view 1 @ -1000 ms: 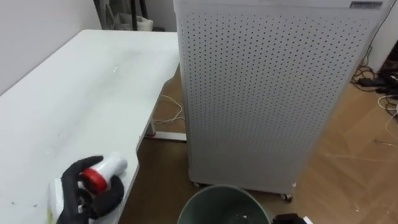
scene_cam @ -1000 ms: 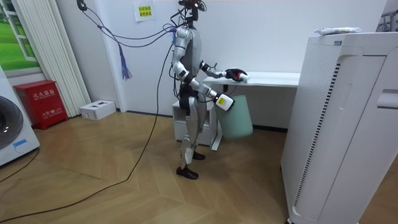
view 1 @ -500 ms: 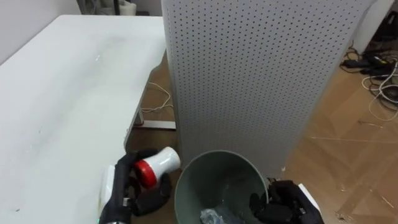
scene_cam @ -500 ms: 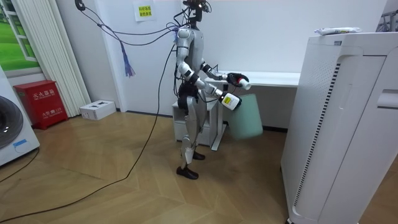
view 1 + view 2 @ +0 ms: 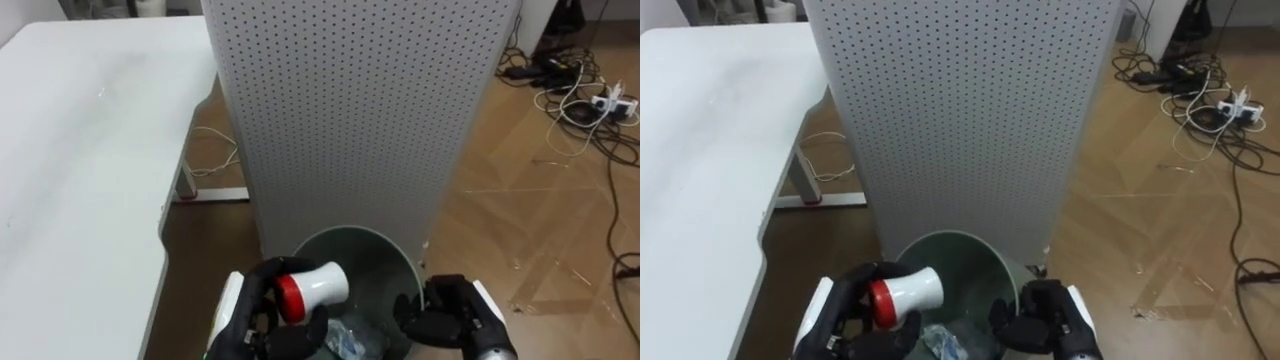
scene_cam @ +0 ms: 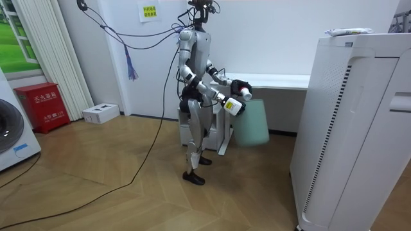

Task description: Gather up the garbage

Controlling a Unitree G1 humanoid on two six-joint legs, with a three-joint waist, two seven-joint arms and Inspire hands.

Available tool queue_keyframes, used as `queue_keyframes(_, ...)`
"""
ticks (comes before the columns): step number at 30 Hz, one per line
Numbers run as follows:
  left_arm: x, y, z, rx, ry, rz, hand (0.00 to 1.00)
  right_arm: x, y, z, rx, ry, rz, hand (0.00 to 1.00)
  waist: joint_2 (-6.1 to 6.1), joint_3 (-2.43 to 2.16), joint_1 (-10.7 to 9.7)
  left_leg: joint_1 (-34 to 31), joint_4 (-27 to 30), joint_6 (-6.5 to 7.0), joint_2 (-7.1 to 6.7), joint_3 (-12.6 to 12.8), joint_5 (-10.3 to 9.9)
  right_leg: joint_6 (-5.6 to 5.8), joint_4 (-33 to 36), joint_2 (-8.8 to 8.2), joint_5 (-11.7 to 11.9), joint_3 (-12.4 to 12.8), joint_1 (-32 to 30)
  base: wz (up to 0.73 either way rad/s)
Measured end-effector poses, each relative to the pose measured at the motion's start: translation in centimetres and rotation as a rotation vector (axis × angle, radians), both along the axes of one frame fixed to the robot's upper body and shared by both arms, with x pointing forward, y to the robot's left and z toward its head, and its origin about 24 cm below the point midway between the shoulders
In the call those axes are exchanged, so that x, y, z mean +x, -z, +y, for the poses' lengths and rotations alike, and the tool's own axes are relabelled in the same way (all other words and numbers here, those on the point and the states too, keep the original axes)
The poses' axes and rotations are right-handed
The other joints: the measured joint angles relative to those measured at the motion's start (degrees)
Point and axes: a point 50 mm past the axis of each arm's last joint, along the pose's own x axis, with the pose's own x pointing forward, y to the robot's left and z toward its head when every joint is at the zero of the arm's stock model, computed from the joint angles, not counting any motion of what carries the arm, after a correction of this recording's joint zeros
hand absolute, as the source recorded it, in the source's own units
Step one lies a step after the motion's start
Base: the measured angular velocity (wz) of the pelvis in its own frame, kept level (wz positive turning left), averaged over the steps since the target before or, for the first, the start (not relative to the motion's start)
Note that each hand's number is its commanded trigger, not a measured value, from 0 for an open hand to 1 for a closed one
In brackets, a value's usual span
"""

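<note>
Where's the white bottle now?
Low in the eye views, the white red-capped bottle is in the left hand, over the left rim of the green bin.

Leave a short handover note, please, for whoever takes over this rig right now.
Left hand: shut on the bottle, held over the bin's left rim.
Right hand: shut on the bin's right rim.
Done: bottle picked up and brought to the bin; some garbage already lies inside.
Left: open the left hand so the bottle drops in.
</note>
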Motion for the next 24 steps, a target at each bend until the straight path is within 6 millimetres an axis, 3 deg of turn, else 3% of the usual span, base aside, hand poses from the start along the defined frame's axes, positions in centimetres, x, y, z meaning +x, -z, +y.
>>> queue_keyframes(1, -0.1, 0.3, 0.0, 0.004, 0.012, 0.014, 0.0, 0.1, -0.1, 0.1, 0.002, -0.006, -0.003, 1.0, -0.01, 0.0, -0.1, -0.1, 0.1, -0.02, -0.02, 0.0, 0.0, -0.01, 0.0, 0.0, 0.0, -0.1, 0.0, 0.04)
queue_keyframes(13, -0.4, 1.6, -0.2, 0.017, 0.021, 0.079, 0.0, 0.7, -0.4, 2.6, 0.049, -0.089, -0.018, 1.0, 0.0, 0.04, -0.9, -1.2, 0.9, 0.05, 0.02, -0.2, 0.0, 0.0, 0.5, -0.32, 0.0, -0.6, -0.8, 0.02)
queue_keyframes(20, -0.3, 1.6, -0.4, 0.018, 0.025, 0.08, 0.0, 0.4, 0.0, 3.1, 0.046, -0.132, 0.002, 1.0, 1.03, 0.78, -1.9, -1.4, 0.9, 0.07, 0.02, -0.5, -0.1, 0.0, 0.5, -0.36, 0.0, -0.8, -0.9, 0.01)
queue_keyframes(24, 0.0, 1.3, -0.6, 0.01, 0.028, 0.068, 0.0, 0.3, 0.1, 3.1, 0.045, -0.137, 0.006, 1.0, 1.17, 0.85, -2.0, -1.8, 0.8, 0.07, 0.01, -0.6, -0.1, -0.01, 0.5, -0.35, 0.0, -0.9, -1.4, 0.0)
